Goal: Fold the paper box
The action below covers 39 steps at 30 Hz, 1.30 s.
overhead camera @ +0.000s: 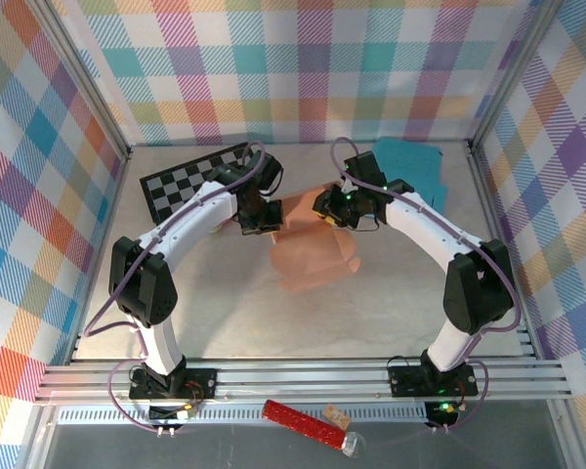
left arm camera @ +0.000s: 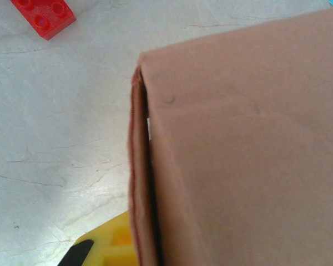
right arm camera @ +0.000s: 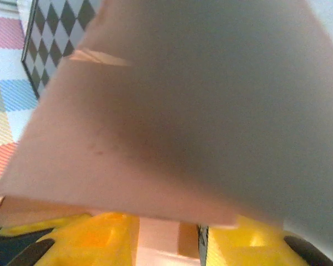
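In the middle of the top view, the paper box (overhead camera: 311, 259) is pinched at its left edge by the left gripper (overhead camera: 258, 220). Its upper flap is straddled by the right gripper (overhead camera: 330, 211); that grip is not closed.

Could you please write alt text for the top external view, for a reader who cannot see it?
A salmon-pink paper box is held up over the middle of a grey table, with the left gripper and right gripper at its far part, one from each side. A checkerboard mat and a teal sheet lie behind them.
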Each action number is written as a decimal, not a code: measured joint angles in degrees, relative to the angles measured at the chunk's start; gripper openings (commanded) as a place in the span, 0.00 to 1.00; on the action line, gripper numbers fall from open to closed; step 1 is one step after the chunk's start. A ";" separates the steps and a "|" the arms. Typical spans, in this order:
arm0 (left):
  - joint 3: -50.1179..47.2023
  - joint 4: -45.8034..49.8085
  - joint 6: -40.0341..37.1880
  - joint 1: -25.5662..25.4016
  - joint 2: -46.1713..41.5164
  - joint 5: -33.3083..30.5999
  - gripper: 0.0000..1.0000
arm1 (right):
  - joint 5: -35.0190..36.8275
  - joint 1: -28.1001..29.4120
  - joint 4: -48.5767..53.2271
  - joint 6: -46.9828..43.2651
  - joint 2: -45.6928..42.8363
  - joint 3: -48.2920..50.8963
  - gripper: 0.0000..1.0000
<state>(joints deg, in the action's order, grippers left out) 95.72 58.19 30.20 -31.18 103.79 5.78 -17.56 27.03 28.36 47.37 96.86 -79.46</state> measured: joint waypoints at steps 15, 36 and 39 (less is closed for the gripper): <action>3.56 -1.88 -9.57 10.14 0.76 14.23 0.00 | -7.17 -11.91 3.98 -9.79 -9.31 -12.70 0.50; 3.54 -10.34 -13.18 16.11 7.82 43.01 0.00 | -38.40 -21.68 -15.21 -12.79 3.15 -8.55 0.39; 3.54 -10.32 -13.29 16.11 7.82 43.25 0.00 | -39.91 -21.66 -15.21 -13.55 3.63 -8.85 0.40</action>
<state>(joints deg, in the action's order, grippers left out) 99.26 47.88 16.91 -15.07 111.61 49.04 -57.47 5.37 13.15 33.82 100.49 -88.31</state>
